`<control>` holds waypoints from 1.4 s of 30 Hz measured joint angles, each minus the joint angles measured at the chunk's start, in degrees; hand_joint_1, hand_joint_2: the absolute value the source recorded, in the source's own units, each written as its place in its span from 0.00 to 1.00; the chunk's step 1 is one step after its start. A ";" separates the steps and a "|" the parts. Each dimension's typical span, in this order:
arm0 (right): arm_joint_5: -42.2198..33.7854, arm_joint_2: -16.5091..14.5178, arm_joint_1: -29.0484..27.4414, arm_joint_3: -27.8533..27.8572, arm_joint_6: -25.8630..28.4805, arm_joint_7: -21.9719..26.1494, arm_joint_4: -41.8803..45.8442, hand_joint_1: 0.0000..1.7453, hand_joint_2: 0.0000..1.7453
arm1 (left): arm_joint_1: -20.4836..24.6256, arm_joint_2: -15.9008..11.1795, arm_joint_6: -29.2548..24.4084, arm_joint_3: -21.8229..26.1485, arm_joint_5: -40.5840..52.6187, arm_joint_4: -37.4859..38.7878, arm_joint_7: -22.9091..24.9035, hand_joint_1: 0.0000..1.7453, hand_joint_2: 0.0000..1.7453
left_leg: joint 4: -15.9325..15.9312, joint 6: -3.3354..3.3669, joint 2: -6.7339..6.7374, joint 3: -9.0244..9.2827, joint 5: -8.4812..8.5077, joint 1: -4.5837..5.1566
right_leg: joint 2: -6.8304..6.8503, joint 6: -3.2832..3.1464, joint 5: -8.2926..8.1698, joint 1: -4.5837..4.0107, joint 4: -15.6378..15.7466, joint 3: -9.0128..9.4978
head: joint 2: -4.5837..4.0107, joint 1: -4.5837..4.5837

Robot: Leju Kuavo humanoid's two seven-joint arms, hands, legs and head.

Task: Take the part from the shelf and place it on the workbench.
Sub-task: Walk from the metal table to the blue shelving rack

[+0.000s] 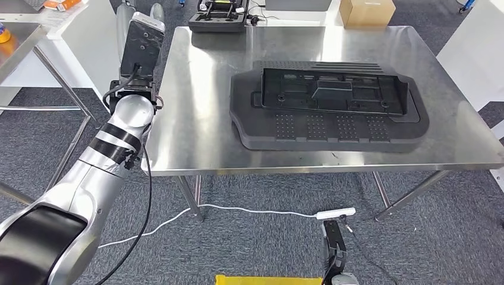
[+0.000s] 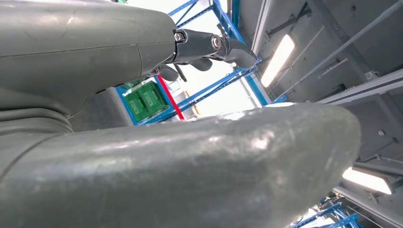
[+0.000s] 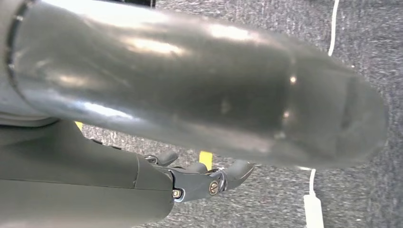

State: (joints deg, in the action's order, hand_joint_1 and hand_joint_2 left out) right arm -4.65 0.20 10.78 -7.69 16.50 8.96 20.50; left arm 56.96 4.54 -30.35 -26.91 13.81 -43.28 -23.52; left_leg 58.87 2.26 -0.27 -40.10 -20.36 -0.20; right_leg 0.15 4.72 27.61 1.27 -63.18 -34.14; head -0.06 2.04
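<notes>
A black moulded plastic part point(image 1: 333, 89) lies flat on a wider dark grey studded pad point(image 1: 327, 127) in the middle of the steel workbench point(image 1: 196, 119). My left hand point(image 1: 142, 44) is raised beside the workbench's left edge, well clear of the part. In the left wrist view the left hand point(image 2: 166, 156) points up toward ceiling lights and blue racking, its fingers point(image 2: 223, 45) stretched out with nothing in them. My right hand point(image 3: 142, 95) hangs over the grey carpet, fingers point(image 3: 209, 180) extended and holding nothing.
A black case point(image 1: 217, 15) and a cardboard box point(image 1: 367, 10) sit at the workbench's far edge. A steel table stands at the left, a white surface point(image 1: 475, 53) at the right. A white power strip point(image 1: 336, 212) and cable lie on the carpet under the bench.
</notes>
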 joint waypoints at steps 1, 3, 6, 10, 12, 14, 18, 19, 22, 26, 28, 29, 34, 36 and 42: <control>0.01 0.01 0.02 -0.01 0.00 0.02 0.00 0.00 0.00 | 0.01 -0.01 -0.07 -0.02 0.02 0.00 -0.02 0.00 0.00 | -0.02 -0.32 -0.02 -0.34 0.52 0.07 | -0.11 -0.35 0.02 -0.12 2.87 1.92 | 0.00 0.07; 0.02 -0.01 0.00 -0.02 0.00 0.04 0.00 0.00 0.00 | 0.05 -0.03 -0.16 -0.08 0.05 0.01 -0.10 0.00 0.00 | -0.21 -0.99 -0.02 -0.62 1.52 0.16 | -0.34 -1.31 0.10 -0.47 4.72 3.02 | 0.00 0.11; 0.01 -0.08 0.05 -0.07 0.00 0.04 -0.01 0.00 0.00 | 0.17 -0.25 -0.15 -0.16 0.03 0.11 -0.16 0.00 0.00 | 0.29 -1.96 -0.10 -1.30 1.08 -0.05 | -0.19 -2.80 -1.17 0.06 4.95 1.97 | -0.01 0.26; -0.08 -0.09 0.12 -0.09 -0.01 0.04 0.00 0.00 0.00 | 0.19 -0.57 -0.14 -0.19 -0.31 0.25 -0.16 0.00 0.00 | 12.98 -3.09 0.00 -5.14 -8.16 -0.40 | 0.12 -4.15 -2.94 0.29 5.04 0.02 | -0.01 0.50; -0.09 -0.09 0.09 -0.11 -0.08 0.04 -0.01 0.00 0.00 | 0.02 -0.61 -0.14 -0.20 -0.45 0.31 -0.19 0.00 0.00 | 16.24 -3.33 0.01 -4.84 -8.67 -0.60 | 0.17 -3.96 -3.66 0.31 4.99 -0.90 | -0.01 0.51; -0.09 -0.09 0.03 -0.16 -0.19 0.04 -0.01 0.00 0.00 | 0.03 -0.62 -0.15 -0.21 -0.50 0.32 -0.26 0.00 0.00 | 10.88 -3.18 0.03 -0.15 -6.59 -0.74 | 0.17 -3.56 -4.21 0.42 4.95 -1.50 | -0.01 0.51; 0.21 -0.10 0.03 -0.34 -0.22 0.11 -0.01 0.00 0.00 | 0.38 -0.66 -0.23 -0.26 -0.45 0.25 -0.39 0.00 0.00 | 0.60 -2.25 -0.09 6.62 -6.18 -0.13 | 0.22 -2.35 -5.01 0.30 4.91 -2.12 | -0.01 0.40; 0.33 -0.09 0.02 -0.39 -0.20 0.12 -0.01 0.00 0.00 | 0.37 -0.69 -0.26 -0.27 -0.45 0.23 -0.39 0.00 0.00 | 0.42 -2.07 -0.10 6.45 -5.97 -0.02 | 0.23 -2.28 -5.15 0.24 4.96 -2.18 | 0.00 0.36; 0.56 -0.09 -0.04 -0.51 -0.02 0.13 -0.02 0.00 0.00 | 0.36 -0.75 -0.28 -0.32 -0.46 0.24 -0.39 0.00 0.00 | 0.18 -1.70 -0.14 6.06 -5.62 0.21 | 0.29 -2.23 -5.59 0.11 5.41 -2.29 | -0.01 0.35; 0.69 -0.12 -0.02 -0.87 0.08 0.13 -0.02 0.00 0.00 | 0.32 -0.76 -0.27 -0.35 -0.46 0.25 -0.37 0.00 0.00 | 0.26 -0.98 -0.19 5.42 -5.21 0.62 | 0.33 -1.16 -6.41 0.41 6.23 -2.42 | -0.01 0.38; 0.72 -0.10 -0.03 -0.90 0.09 0.13 -0.02 0.00 0.00 | 0.30 -0.78 -0.27 -0.36 -0.46 0.26 -0.36 0.00 0.00 | 0.30 -0.68 -0.19 5.18 -5.04 0.80 | 0.33 -0.77 -6.68 0.59 6.45 -2.51 | -0.01 0.38; 0.74 -0.09 -0.03 -0.92 0.09 0.13 -0.02 0.00 0.00 | 0.30 -0.78 -0.27 -0.36 -0.46 0.27 -0.35 0.00 0.00 | 0.35 -0.56 -0.19 5.08 -4.98 0.89 | 0.33 -0.60 -6.79 0.67 6.53 -2.54 | -0.01 0.39; 0.90 -0.10 -0.02 -0.97 0.09 0.13 -0.02 0.00 0.00 | 0.37 -0.85 -0.28 -0.36 -0.46 0.28 -0.35 0.00 0.00 | 0.33 0.37 -0.22 4.73 -4.48 1.03 | 0.36 0.21 -7.23 1.05 6.85 -2.82 | -0.01 0.43; 0.93 -0.05 -0.02 -0.98 0.09 0.13 -0.02 0.00 0.00 | 0.55 -0.85 -0.29 -0.36 -0.46 0.28 -0.35 0.00 0.00 | -0.19 1.16 -0.20 4.79 -3.92 0.65 | 0.27 0.06 -5.84 1.01 4.80 -4.00 | -0.01 0.33; 0.96 0.04 -0.08 -1.04 0.09 0.14 -0.05 0.00 0.00 | 0.07 -0.84 -0.29 -0.39 -0.46 0.41 -0.29 0.00 0.00 | -0.34 1.52 -0.69 4.18 -3.22 0.67 | 0.10 -0.40 -0.05 0.59 -9.15 -9.16 | -0.01 0.11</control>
State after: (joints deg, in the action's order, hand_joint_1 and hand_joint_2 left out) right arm -3.69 0.24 10.70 -8.74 16.59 9.10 20.45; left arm 57.03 3.69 -30.64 -27.30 13.35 -42.87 -23.81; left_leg 58.54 3.79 -0.96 -35.92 -23.58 0.46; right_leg 0.24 4.32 27.56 1.87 -72.33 -43.30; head -0.07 2.15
